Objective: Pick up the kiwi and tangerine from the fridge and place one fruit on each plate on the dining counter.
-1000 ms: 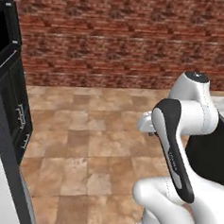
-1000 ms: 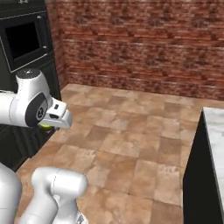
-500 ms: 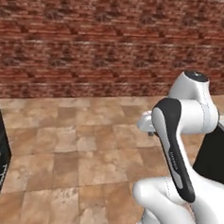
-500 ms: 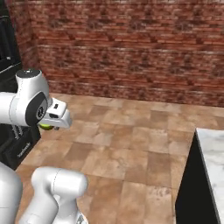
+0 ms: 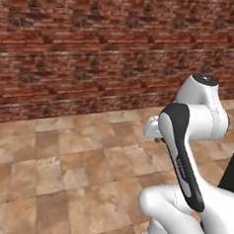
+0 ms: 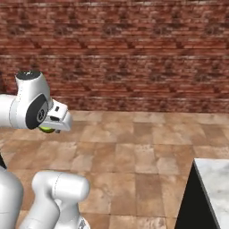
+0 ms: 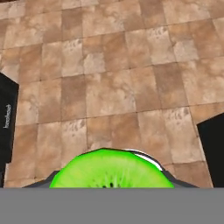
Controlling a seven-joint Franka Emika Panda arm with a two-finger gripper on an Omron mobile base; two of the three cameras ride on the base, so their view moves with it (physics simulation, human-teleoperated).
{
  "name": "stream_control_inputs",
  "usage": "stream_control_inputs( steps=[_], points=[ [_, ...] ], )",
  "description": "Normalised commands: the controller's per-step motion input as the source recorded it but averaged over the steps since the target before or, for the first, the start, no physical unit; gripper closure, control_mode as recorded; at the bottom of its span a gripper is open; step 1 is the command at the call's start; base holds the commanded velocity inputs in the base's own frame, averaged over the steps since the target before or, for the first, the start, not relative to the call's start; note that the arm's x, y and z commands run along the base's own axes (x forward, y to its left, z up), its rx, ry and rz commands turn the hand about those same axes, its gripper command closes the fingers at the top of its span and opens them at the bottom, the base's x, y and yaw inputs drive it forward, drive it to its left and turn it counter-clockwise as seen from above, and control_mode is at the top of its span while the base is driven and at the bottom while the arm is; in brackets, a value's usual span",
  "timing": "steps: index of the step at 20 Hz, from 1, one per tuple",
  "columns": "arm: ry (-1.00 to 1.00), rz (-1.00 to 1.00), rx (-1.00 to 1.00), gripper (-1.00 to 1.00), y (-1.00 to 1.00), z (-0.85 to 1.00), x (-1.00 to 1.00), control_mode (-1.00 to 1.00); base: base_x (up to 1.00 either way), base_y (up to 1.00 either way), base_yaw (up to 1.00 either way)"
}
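Claw [image 6: 53,126] clamped on the kiwi [image 7: 110,169]; counter [image 6: 214,188] at four o'clock; a jolt while driving could drop it.

Kiwi [image 7: 111,169], bright lime-green with dark seed flecks, held above the tiled floor; dining counter [image 6: 214,188], white marble top, dark side.

Lime-green kiwi [image 7: 111,169], red-brown brick wall [image 5: 94,48], tan tiled floor [image 7: 109,87].

We find the arm folded high over the base, gripper [image 6: 48,129] pointing down in front, jaws clamped on the kiwi [image 7: 111,169].
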Motion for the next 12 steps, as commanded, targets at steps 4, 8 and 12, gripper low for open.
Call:
stream_control_inputs(
  steps=[4, 8, 12],
  points=[
    [0.0, 0.0, 0.0, 1.0, 0.0, 0.0, 0.0, 1.0, 1.0, 0.33, -0.5],
    [0.0, 0.0, 0.0, 1.0, 0.0, 0.0, 0.0, 1.0, 0.99, 0.35, -0.67],
    [0.0, 0.0, 0.0, 1.0, 0.0, 0.0, 0.0, 1.0, 0.9, 0.38, -0.71]
  ],
)
